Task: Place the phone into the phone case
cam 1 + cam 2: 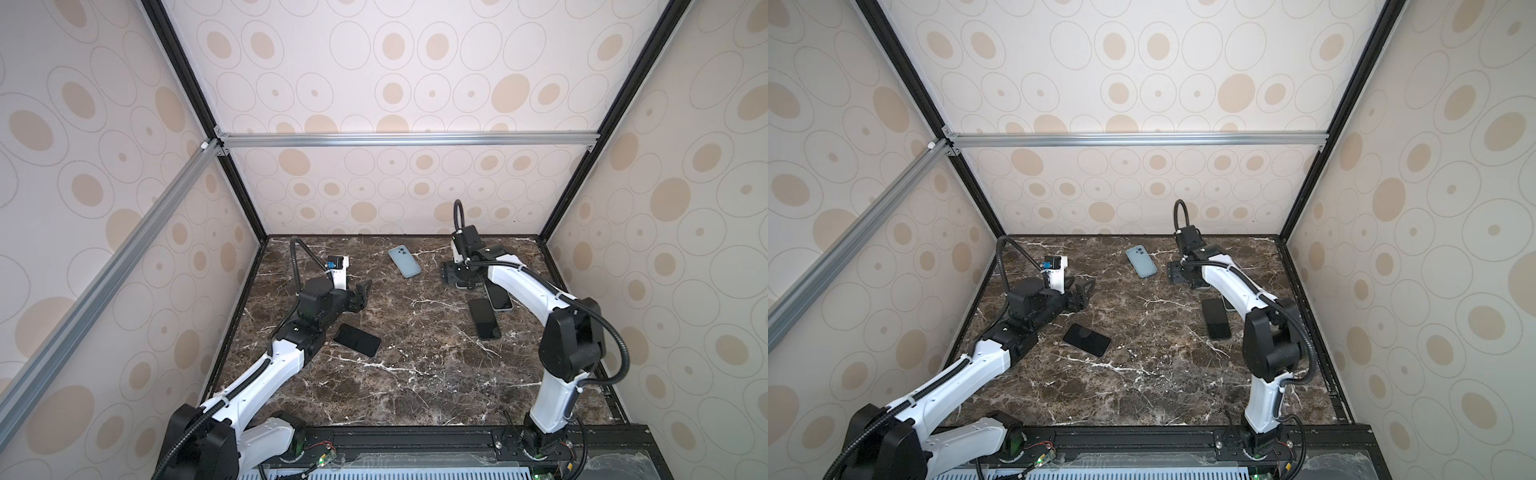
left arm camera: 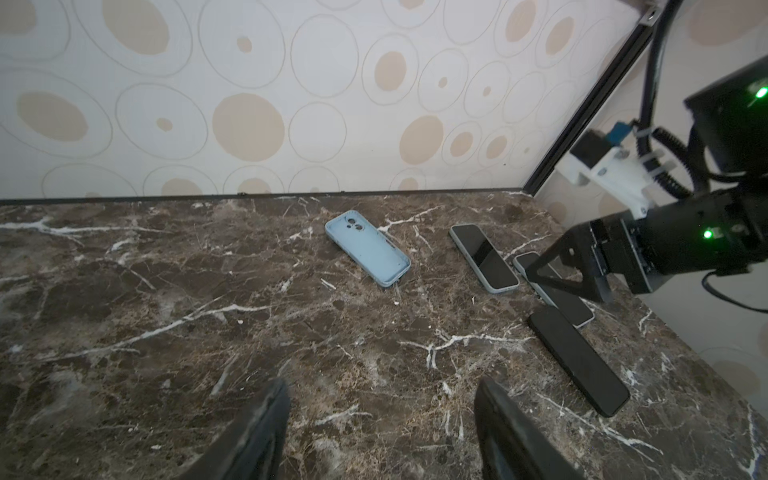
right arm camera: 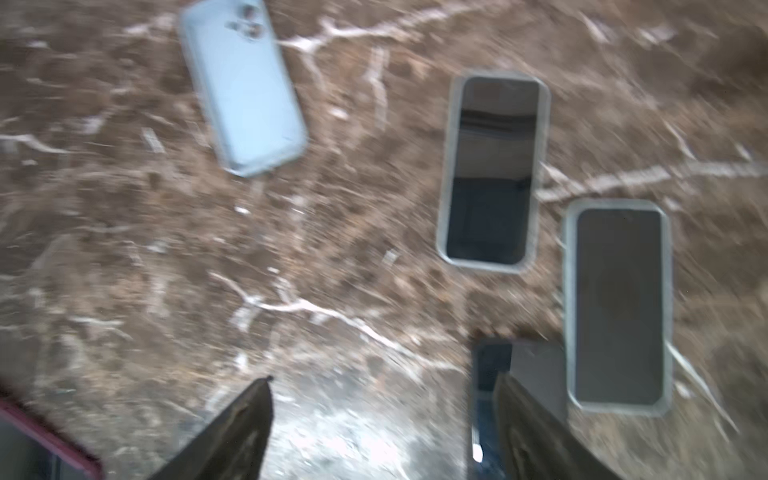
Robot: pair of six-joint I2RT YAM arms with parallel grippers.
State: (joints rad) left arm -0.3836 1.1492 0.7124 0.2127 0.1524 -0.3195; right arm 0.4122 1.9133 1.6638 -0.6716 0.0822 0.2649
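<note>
Blue phone case [image 1: 404, 262] lying open-side up, empty, upper centre of table [image 1: 415, 386]. Light-edged phone [image 2: 484, 257] lying just right of case, not touching. Nearby, right gripper [image 3: 384, 379] hovering, jaws spread, empty. Centre-left, left gripper [image 2: 382, 382] hovering, jaws spread, empty.

Both top views: bright, even, diffuse illumination; shadows on the desk [image 1: 415, 374] are faint and focus is sharp. Left wrist view: sharp, evenly lit. Right wrist view: motion blur across the whole frame, with a white glare patch on the desk between the fingers of the right hand [image 3: 383, 376].
</note>
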